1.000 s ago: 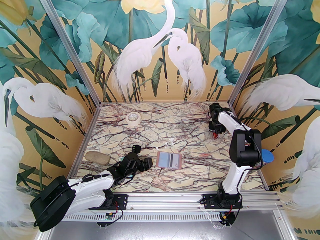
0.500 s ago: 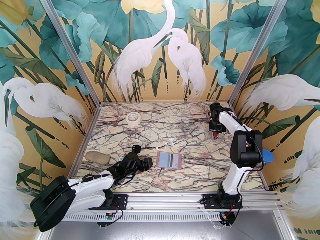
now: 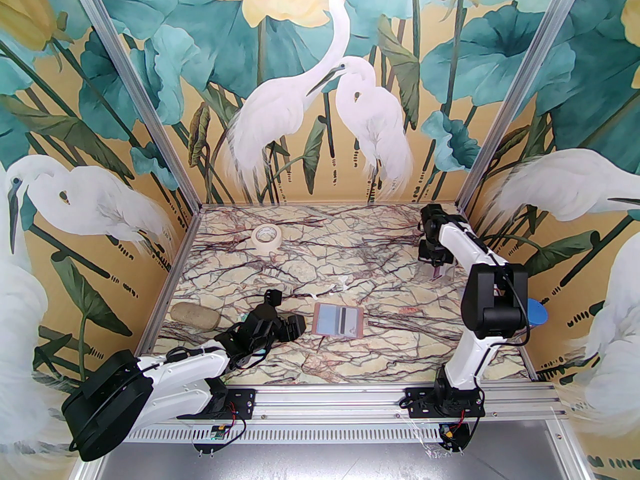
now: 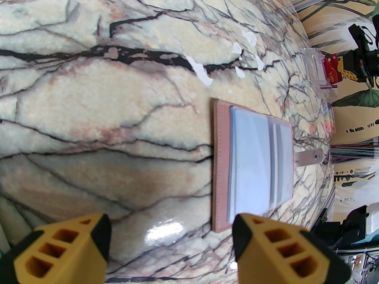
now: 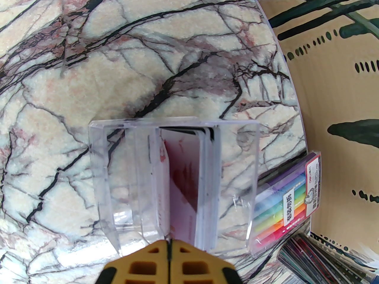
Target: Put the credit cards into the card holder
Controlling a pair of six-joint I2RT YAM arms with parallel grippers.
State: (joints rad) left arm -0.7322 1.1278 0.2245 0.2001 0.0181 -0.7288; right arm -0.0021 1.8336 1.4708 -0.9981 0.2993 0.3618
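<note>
Task barely begun: the right gripper is clamped on a red plastic credit card in the small clear plastic box, far right. The left gripper gapes empty beside the open dusty-pink card holder mid-table, which seemingly holds no card.

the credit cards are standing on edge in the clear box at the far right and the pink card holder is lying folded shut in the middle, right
Not quite. The card holder lies open, not folded shut, with its pale blue-grey inside facing up, as the left wrist view shows. The rest holds: the credit cards stand on edge in the clear box at the far right.
</note>
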